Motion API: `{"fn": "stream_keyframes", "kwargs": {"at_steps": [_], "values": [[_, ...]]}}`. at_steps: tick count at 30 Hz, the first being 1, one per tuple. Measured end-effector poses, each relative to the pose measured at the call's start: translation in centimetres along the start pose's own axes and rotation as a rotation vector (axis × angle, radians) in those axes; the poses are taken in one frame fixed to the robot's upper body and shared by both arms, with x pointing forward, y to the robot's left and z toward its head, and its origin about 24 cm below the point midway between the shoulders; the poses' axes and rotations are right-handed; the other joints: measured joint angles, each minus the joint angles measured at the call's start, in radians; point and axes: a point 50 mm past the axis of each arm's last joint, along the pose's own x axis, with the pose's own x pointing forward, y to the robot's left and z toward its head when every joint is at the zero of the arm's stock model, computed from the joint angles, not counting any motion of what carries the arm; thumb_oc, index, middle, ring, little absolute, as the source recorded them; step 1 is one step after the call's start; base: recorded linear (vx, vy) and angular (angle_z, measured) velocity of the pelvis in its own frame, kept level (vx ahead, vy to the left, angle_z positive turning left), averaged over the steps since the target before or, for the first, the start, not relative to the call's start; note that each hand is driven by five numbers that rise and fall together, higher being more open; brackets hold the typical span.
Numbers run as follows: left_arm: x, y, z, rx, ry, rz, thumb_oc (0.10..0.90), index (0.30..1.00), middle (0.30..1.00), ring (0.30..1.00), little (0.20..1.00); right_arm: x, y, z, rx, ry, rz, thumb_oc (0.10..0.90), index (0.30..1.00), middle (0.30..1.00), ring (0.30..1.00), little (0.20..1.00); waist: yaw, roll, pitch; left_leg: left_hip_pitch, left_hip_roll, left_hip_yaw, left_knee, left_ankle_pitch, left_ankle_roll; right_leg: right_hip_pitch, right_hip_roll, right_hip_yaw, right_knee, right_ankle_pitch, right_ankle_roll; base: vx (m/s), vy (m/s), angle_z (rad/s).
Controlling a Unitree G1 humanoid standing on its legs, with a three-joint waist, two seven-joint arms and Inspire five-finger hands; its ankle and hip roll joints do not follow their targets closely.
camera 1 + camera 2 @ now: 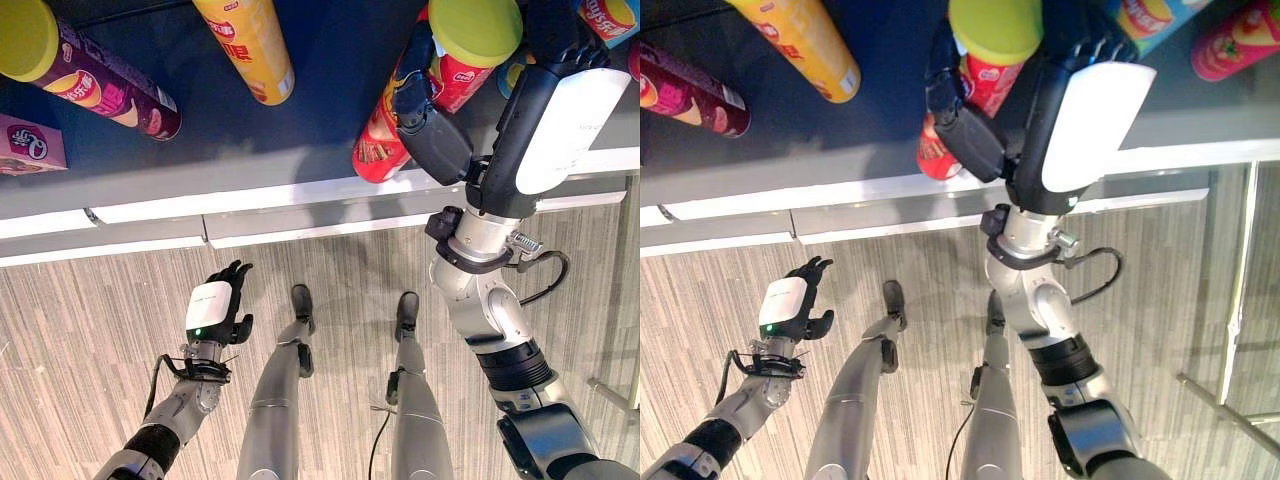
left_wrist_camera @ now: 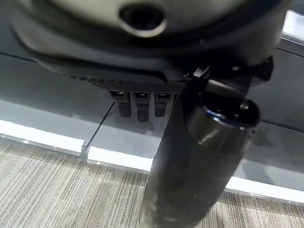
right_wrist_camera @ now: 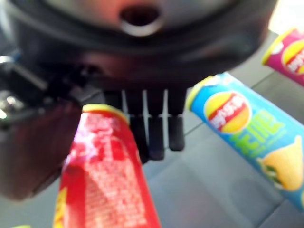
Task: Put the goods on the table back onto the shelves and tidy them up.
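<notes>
Left eye view: the right hand (image 1: 450,120) reaches over the edge of the dark grey table top (image 1: 300,130) and has its thumb and fingers curled round a red cylindrical crisp tube with a yellow-green lid (image 1: 440,70), which stands tilted at the table's near edge. Right wrist view confirms the grasp — the red tube's side (image 3: 104,175) lies against the palm, with the dark fingers (image 3: 154,133) reaching past it on the far side. Just beside the held tube in that view lies a blue crisp tube with a yellow rim (image 3: 247,137), and a magenta tube (image 3: 289,52) lies beyond it, apart from both. Elsewhere on the table, a dark purple tube with a yellow-green lid (image 1: 90,75) stands toward the robot's left, a yellow-orange tube (image 1: 250,40) stands between it and the held one, and a pink carton (image 1: 30,145) sits at the left edge of the view. The left hand (image 1: 215,310) hangs low over the striped wood-pattern floor (image 1: 100,320), below the table's pale front edge (image 1: 150,205) and well apart from the goods — its fingers are loosely bent and hold nothing.
</notes>
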Motion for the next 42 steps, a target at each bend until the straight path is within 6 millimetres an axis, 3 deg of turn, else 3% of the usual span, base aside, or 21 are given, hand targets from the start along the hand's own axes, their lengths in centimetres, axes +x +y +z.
{"fn": "stream_keyframes", "kwargs": {"at_steps": [22,37,38,42], "values": [[0.1,-0.1,-0.6,0.047,0.022,0.011,0.800,0.900,0.900,0.900,0.900,1.7,-0.1,-2.7,-0.161,0.037,-0.091,0.400,0.300,0.300,0.300,0.300,0.000,0.000,0.000,-0.021,-0.016,-0.012,0.009,0.005,0.007,-0.013,-0.012,-0.004,0.010,0.000,0.000,0.03,-0.012,0.01],[1.1,0.5,-0.5,0.096,0.013,0.067,0.800,0.900,0.900,0.900,0.900,2.3,-0.8,-3.1,-0.186,0.046,-0.168,0.400,0.300,0.300,0.300,0.300,-0.003,0.001,-0.001,-0.072,-0.023,-0.041,0.035,0.006,0.010,-0.035,-0.014,-0.029,0.012,0.006,0.010,0.01,-0.012,0.03],[1.1,0.5,-0.5,0.097,0.014,0.068,0.800,0.900,0.900,0.900,0.900,2.3,-0.8,-3.1,-0.183,0.045,-0.168,0.800,0.900,0.900,0.900,0.900,-0.003,0.001,-0.001,-0.072,-0.025,-0.041,0.035,0.007,0.010,-0.035,-0.016,-0.029,0.013,0.006,0.010,0.00,0.000,0.00],[1.1,0.6,-0.6,0.108,0.025,0.090,0.800,0.900,0.900,0.900,0.900,0.7,-0.5,-2.0,-0.095,0.095,-0.155,0.800,0.900,0.900,0.900,0.900,-0.010,0.001,-0.001,-0.072,-0.027,-0.042,0.039,0.007,0.010,-0.037,-0.018,-0.029,0.025,0.003,0.014,0.00,0.000,0.00]]}}
